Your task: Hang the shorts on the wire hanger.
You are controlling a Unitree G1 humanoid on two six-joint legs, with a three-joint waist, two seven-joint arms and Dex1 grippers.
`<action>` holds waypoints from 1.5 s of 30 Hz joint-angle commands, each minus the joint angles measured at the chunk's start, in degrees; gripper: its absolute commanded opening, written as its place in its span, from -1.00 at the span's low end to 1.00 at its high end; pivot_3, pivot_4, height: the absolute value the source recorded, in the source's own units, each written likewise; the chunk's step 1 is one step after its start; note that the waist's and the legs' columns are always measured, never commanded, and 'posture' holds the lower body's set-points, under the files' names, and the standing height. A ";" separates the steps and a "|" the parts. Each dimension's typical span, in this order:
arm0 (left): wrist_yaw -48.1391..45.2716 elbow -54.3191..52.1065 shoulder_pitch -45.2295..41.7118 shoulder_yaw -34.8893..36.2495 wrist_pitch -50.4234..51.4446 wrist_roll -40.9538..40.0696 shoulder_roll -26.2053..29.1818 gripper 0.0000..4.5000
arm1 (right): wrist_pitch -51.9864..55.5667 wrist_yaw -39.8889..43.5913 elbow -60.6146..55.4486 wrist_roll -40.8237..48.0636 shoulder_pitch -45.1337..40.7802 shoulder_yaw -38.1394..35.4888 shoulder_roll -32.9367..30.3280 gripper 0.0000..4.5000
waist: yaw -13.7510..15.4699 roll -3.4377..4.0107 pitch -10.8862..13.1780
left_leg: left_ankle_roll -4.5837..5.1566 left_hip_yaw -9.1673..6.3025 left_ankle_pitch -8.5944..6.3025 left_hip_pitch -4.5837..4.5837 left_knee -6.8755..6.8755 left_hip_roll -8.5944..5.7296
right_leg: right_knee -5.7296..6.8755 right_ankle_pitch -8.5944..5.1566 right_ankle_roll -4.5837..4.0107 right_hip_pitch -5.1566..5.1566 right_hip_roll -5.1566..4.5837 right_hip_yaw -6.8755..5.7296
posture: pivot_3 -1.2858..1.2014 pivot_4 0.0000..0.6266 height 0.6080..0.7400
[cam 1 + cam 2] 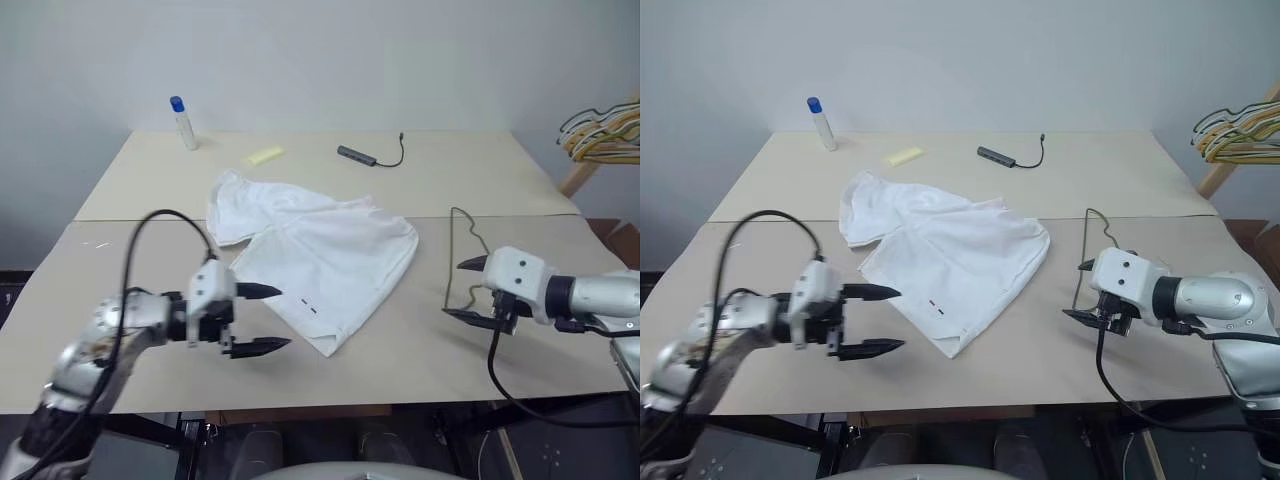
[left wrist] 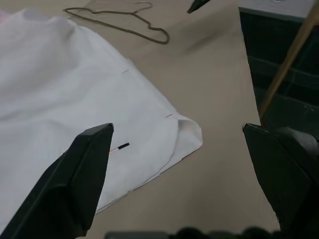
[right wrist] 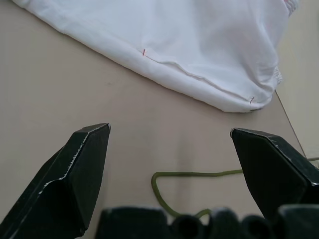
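Left end effector (image 1: 262, 319) hovers low over the surface (image 1: 150, 170), pointing toward the robot's right, jaws spread wide and empty, tips just beside the near hem of the shorts (image 1: 320, 255). Right end effector (image 1: 470, 290) points left, jaws also wide, empty, at the wire hanger (image 1: 462, 250). Shorts lie flat mid-surface; hanger lies to their right, apart. Bare surface between hem and hanger, and along the near edge.

Silver arms, white wrist blocks, black cables, 2 black-fingered hands.
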 commanded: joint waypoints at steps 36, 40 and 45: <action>14.43 3.89 -5.63 -13.41 10.89 19.20 -10.99 -0.99 | 2.04 -5.87 -1.92 -3.52 -2.13 2.96 1.29 1.00 | -2.03 0.13 -0.14 | 0.01 -0.05 0.00 0.03 0.03 0.02 | 0.02 0.01 0.03 0.02 0.09 0.07 | 0.01 -1.00 1.00; 5.17 -5.04 -2.39 -4.91 12.00 9.31 -2.05 -0.99 | -2.18 -8.92 1.81 -10.80 -6.28 8.90 2.68 1.00 | -3.25 0.13 -0.13 | 0.01 -0.04 -0.01 0.01 -0.02 0.08 | 0.02 0.01 0.02 -0.05 0.17 0.09 | 0.01 -1.00 1.00; -4.89 -10.53 4.54 10.47 9.36 -2.12 8.18 -0.99 | -8.48 -11.27 7.33 -18.78 -12.00 16.29 6.25 1.00 | -3.79 0.15 -0.09 | 0.01 0.01 -0.01 -0.01 -0.04 0.10 | 0.03 -0.02 -0.01 -0.11 0.11 0.10 | 0.03 -1.00 1.00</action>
